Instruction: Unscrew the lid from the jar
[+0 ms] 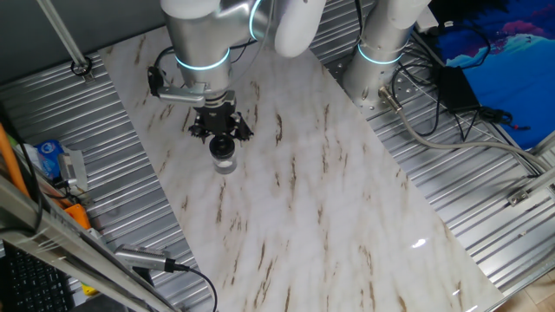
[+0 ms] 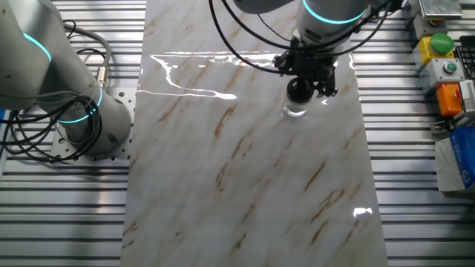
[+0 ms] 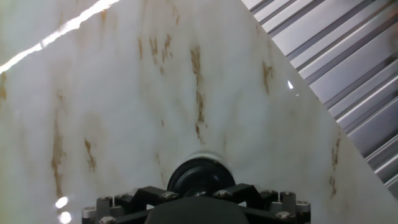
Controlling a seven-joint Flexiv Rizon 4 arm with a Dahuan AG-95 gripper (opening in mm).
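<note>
One jar (image 1: 225, 162) stood upright on the marbled surface (image 1: 329, 199), its one black lid (image 2: 299, 90) (still seated on top) not yet clasped by the single open end effector (image 1: 221, 137) directly above.

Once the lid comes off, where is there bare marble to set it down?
The marble board is bare from the jar down to its near end. Crowding is only at the far end, where the gripper sits over the lid, beside the arm base.
</note>
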